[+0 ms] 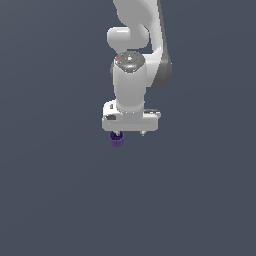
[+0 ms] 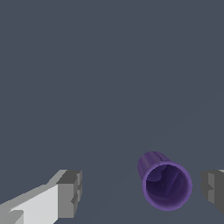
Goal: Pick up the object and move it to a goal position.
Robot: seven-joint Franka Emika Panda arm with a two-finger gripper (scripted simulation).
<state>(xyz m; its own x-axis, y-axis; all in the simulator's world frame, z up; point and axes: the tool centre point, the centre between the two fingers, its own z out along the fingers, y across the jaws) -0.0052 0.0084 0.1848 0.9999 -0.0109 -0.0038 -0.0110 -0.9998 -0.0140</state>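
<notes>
Pincer (image 2: 142,192) spread wide, little purple cup (image 2: 165,181) between fingers (image 2: 69,192), nearer one. Looks light, hard, ribbed. Best pinched across ribbed sides.

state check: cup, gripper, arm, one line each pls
purple ribbed cup: hollow end open toward the wrist camera, empty, ungripped, off-center between the fingers, close to one.
gripper: open, fingers spread either side of the cup, no visible contact.
arm: pointing straight down over the cup.
</notes>
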